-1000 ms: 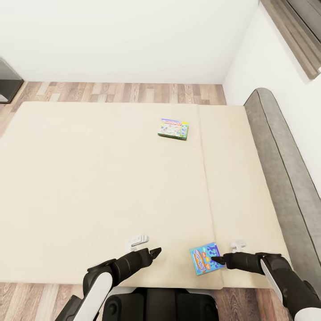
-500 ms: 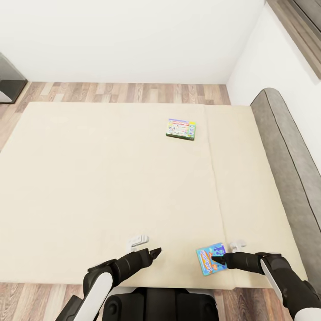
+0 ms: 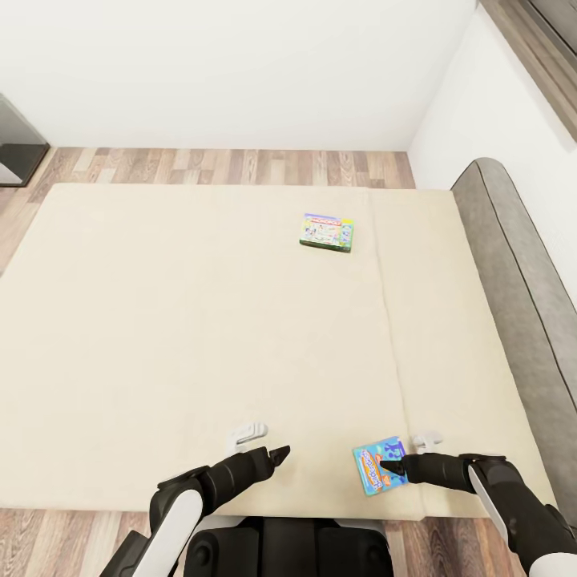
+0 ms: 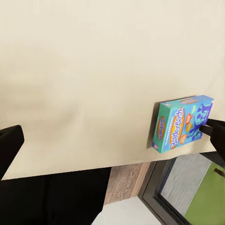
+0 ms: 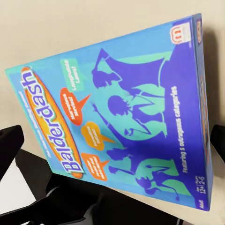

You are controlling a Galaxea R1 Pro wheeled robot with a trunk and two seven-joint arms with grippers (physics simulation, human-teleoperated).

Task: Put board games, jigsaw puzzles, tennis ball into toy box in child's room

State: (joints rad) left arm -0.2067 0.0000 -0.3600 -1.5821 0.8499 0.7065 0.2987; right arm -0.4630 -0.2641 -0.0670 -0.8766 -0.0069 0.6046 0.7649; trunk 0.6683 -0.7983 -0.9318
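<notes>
While we stand at the long side of the bed [image 3: 200, 320], the blue board game [image 3: 378, 466] lies flat on the mattress near the edge closest to us, directly ahead of our right gripper [image 3: 394, 465]. Its tip sits over the box's right side, and the right wrist view has the printed lid [image 5: 122, 117] close up between the two dark fingers [image 5: 9, 140], which stand apart on either side of it. They look spread and hold nothing, though we cannot tell whether they touch the box. The box is slightly turned, its long axis running roughly away from us, so the fingers would have to straddle its short width. Our left gripper [image 3: 279, 454] hovers well to the left of the box, over bare mattress, and we cannot tell how far its fingers are parted; the right arm is plainly the nearer one. The second board game [image 3: 326, 232], with the Monopoly band, lies far across the bed, beyond easy reach of either arm.
</notes>
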